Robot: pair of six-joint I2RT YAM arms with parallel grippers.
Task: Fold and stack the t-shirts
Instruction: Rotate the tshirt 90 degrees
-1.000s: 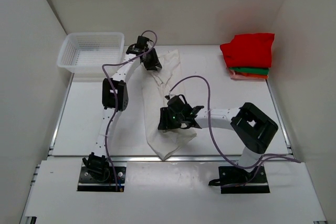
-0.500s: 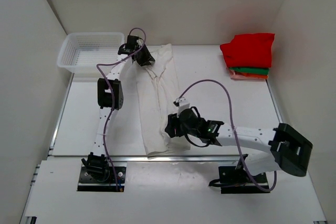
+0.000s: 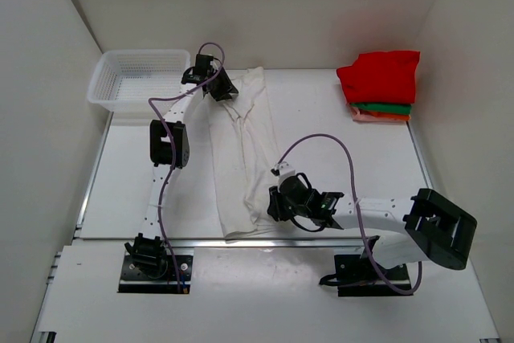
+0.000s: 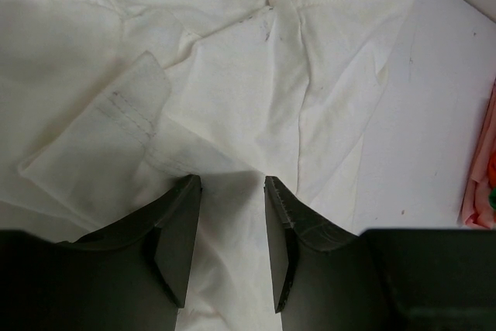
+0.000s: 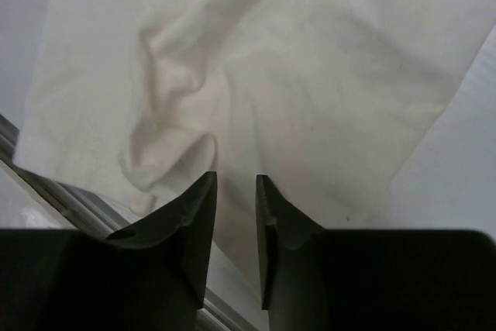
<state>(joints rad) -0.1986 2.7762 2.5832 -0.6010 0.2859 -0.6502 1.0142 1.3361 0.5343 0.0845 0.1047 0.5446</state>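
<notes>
Shirt (image 3: 241,158) is stretched lengthwise on the table (image 3: 345,166), its collar end under the part-open left gripper (image 4: 231,191), its hem under the closing right gripper (image 5: 234,184); from above, both spots are hidden.

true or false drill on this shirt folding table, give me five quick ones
1. The cream shirt lies as a long strip from the far side to the near edge. True.
2. The red shirt sits in the basket. False: it tops the pile in the far right corner.
3. The left claw is at the cream shirt's far end. True.
4. The right claw hangs over the pile. False: it is at the cream shirt's near end.
5. A green shirt lies under the red one. True.
</notes>
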